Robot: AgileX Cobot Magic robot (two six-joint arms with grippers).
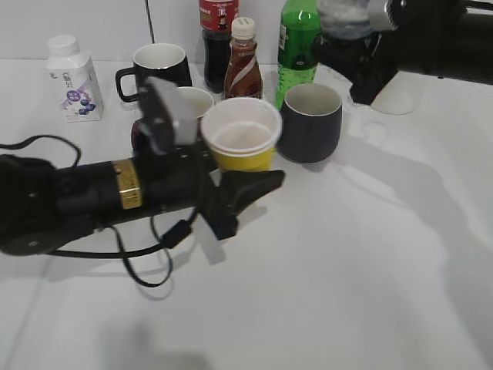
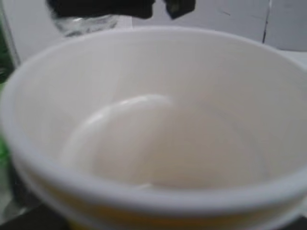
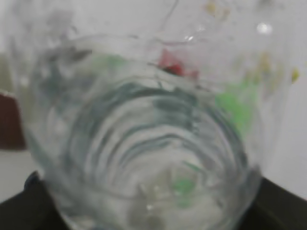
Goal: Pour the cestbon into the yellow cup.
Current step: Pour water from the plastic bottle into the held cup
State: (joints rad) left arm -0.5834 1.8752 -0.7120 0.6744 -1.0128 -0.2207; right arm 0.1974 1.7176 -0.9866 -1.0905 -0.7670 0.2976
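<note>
Leftmost, at 10 o'clock: small white milk carton [image 1: 73, 79], purple print, idle.

Left gripper [image 1: 245, 183]: black, clasped about the base of the yellow cup [image 1: 241, 136], which is held above the table near its centre, upright. Judged: being carried over to receive the pour. Cup: yellow outside, white inside and at the rim; in the left wrist view its interior [image 2: 158, 139] looks empty.

Behind, toward 12 o'clock: black handled mug [image 1: 158, 69], a dark red mug [image 1: 196, 99], dark cola bottle [image 1: 218, 38], brown drink bottle [image 1: 243, 65], bright green soda bottle [image 1: 299, 46], dark grey mug [image 1: 310, 121] just right of the yellow cup.

Right gripper [image 1: 362, 19], at 1 o'clock, aloft: closed on the cestbon [image 1: 343, 17]. Bottle: clear, ribbed [image 3: 153, 139], filling the right wrist view; label and cap not discernible. Well apart from the cup, pour not begun.
</note>
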